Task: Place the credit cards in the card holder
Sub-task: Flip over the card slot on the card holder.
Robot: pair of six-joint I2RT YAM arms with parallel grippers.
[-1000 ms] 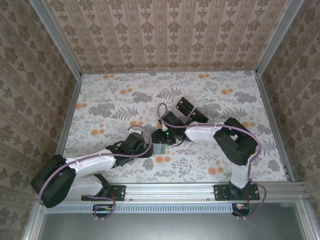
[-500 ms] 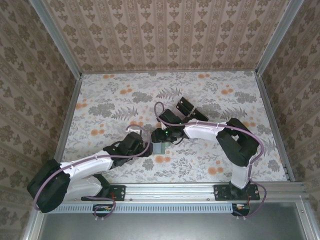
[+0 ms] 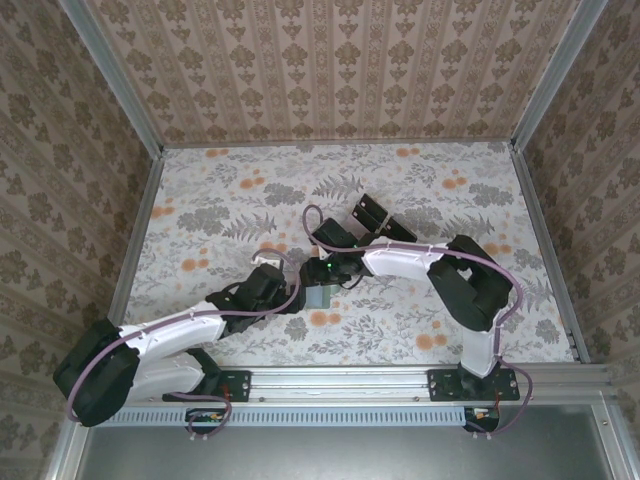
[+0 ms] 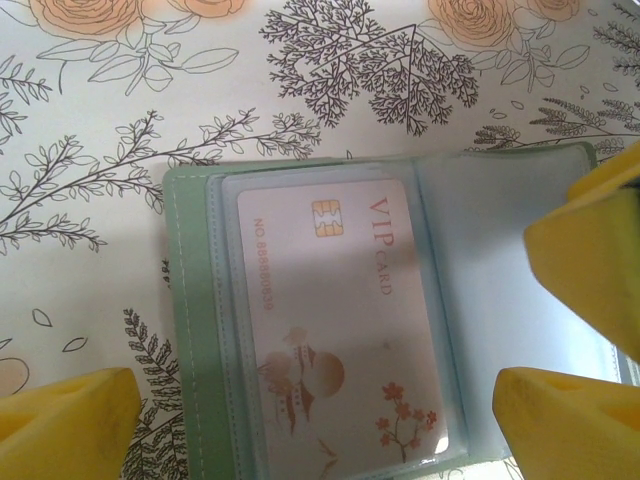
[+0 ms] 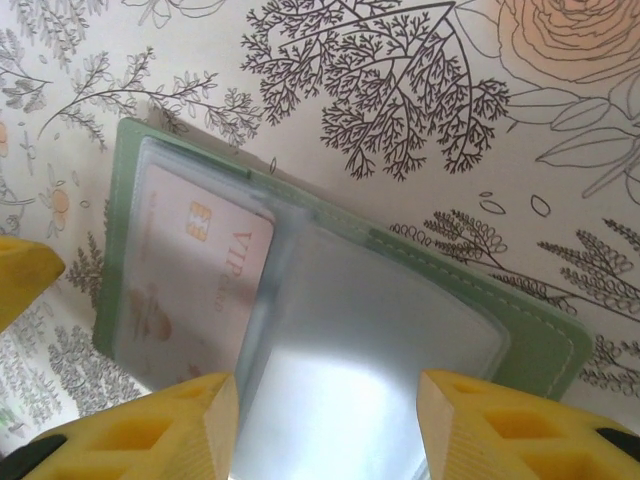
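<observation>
R hand (image 5: 322, 400) turned slightly over card holder (image 4: 190, 250), L hand (image 4: 315, 415) beside it, both arms reaching inward, both spread, empty

Floral table (image 3: 200, 200) bears the open card holder (image 4: 480, 280) (and a black-blocked stand (image 3: 372, 213)).

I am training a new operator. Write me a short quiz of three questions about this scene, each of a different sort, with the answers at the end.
1. True or false: the card holder lies shut on the table.
2. Which word is printed on the pink card in the holder's clear pocket? A) VIP B) BANK C) GIFT
3. Fill in: the fingers of the left gripper are coloured ____.
Key: 1 false, it lies open; 2 A; 3 yellow.
</observation>
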